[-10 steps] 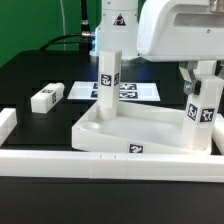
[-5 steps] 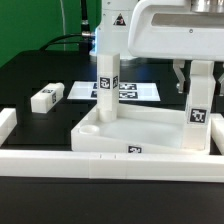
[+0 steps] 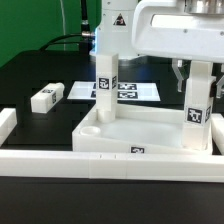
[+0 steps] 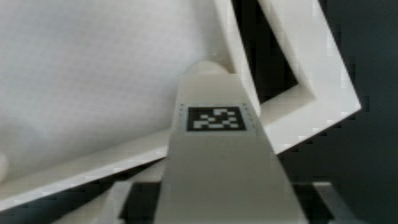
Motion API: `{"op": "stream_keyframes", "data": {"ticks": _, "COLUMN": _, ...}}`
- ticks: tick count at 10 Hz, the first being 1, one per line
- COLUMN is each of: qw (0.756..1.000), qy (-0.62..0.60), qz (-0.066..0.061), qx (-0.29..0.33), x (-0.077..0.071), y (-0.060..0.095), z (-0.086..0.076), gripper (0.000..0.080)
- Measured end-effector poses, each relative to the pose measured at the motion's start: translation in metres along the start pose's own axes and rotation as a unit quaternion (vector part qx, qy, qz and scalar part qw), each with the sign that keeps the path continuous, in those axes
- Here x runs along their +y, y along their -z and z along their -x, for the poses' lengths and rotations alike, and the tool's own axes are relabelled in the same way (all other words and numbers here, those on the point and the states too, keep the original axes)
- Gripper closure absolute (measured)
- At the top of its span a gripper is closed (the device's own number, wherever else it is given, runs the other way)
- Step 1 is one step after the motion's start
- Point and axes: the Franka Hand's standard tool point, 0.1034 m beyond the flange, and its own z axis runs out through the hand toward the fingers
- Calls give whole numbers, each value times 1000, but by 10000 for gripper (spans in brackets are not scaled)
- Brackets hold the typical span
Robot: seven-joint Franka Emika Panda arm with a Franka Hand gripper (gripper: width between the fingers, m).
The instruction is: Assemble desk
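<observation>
desk panel (image 3: pixel 140 130) lies rim-up on the black table, just behind the white border bar (image 3: pixel 100 163). one leg (image 3: pixel 105 85) stands upright in its far corner socket. a second leg (image 3: pixel 196 110) stands at the corner on the exterior view's right, the gripper (image 3: pixel 196 68) clamped partway closed on its top. step in hand looks like seating or screwing this leg; next move needs it kept vertical. a spare leg (image 3: pixel 45 97) lies well apart.

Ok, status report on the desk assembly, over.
Pincer shut on leg, held upright at panel's corner on the exterior view's right. Another leg stands in a far corner. Spare leg flat on table. No obstruction seen.
</observation>
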Motion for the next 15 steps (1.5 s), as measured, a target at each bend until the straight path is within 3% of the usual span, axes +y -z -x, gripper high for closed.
{"op": "stream_keyframes", "data": {"ticks": 2, "qw": 999, "qy": -54, "qz": 0, "qx": 0, "x": 0, "y": 0, "z": 0, "gripper": 508}}
{"op": "stream_keyframes", "data": {"ticks": 4, "qw": 1000, "qy": -26, "qz": 0, "qx": 0, "x": 0, "y": 0, "z": 0, "gripper": 262}}
{"op": "stream_keyframes", "data": {"ticks": 5, "qw": 1000, "qy": -5, "qz": 2, "qx": 0, "x": -2, "y": 0, "z": 3, "gripper": 185}}
{"op": "stream_keyframes", "data": {"ticks": 8, "qw": 979, "qy": 204, "qz": 9, "qx": 8, "x": -8, "y": 4, "z": 6, "gripper": 151}}
{"op": "stream_keyframes", "data": {"ticks": 15, "qw": 875, "qy": 483, "qz": 17, "qx": 12, "x": -5, "y": 2, "z": 2, "gripper": 150}}
